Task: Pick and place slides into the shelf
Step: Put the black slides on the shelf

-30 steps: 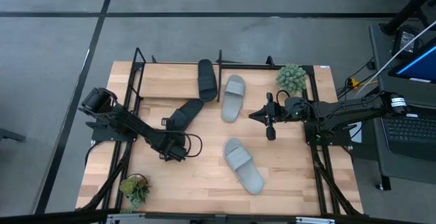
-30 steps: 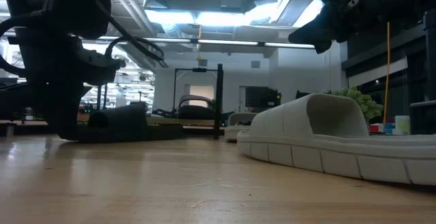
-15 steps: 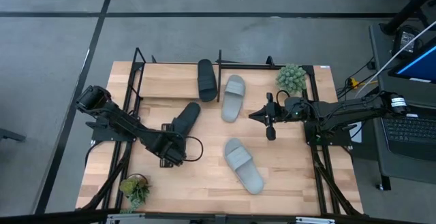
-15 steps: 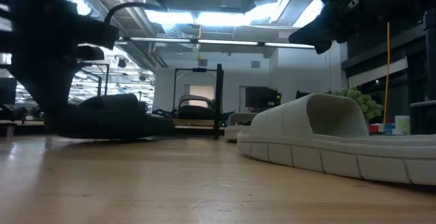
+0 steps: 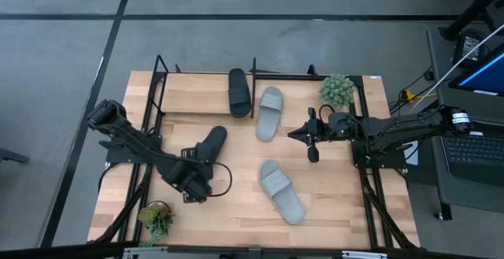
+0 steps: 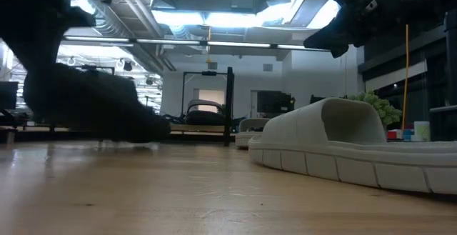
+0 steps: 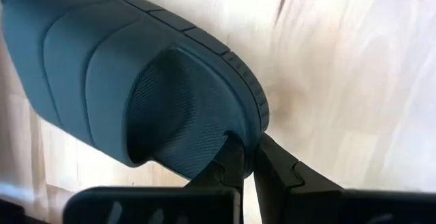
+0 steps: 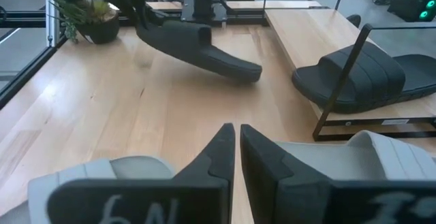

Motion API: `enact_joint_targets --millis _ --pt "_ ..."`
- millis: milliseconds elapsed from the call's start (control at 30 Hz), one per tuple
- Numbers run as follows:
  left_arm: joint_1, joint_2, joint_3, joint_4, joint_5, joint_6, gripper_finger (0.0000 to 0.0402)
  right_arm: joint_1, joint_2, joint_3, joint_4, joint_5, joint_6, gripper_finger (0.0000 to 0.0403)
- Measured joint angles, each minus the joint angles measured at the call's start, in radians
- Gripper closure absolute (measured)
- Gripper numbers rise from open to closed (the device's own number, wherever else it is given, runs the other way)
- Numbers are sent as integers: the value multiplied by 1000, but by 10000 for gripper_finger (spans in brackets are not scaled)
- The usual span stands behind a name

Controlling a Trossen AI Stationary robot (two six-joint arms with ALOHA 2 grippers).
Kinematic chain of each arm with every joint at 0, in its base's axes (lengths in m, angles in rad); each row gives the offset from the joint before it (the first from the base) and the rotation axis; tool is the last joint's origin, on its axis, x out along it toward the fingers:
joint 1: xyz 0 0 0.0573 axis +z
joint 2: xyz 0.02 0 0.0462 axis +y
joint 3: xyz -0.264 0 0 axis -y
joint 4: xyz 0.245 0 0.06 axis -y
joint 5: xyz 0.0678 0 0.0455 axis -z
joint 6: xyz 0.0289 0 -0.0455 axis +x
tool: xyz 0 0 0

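Left of centre, our left gripper pinches the black slide by its rim; it looks light, rubbery

Two slides are black: one on the shelf board, one with a ribbed, finely textured strap. Two slides are pale grey. The shelf has black rods around light wood. The tabletop is pale, grained wood. Both potted plants are green.
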Motion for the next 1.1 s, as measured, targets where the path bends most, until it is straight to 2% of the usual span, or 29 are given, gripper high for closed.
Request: enact_joint_targets --millis 300,533,867,1100 --pt "-42 0 148 -177 -120 -128 395 0 0 0 -42 0 -21 375" --pt "-24 0 176 -349 -137 -223 395 0 0 0 -42 0 -22 375" --pt "74 0 176 -397 -280 -221 395 0 0 0 -48 0 -25 375" --pt "182 0 176 -398 -318 -102 395 0 0 0 -48 0 -25 375"
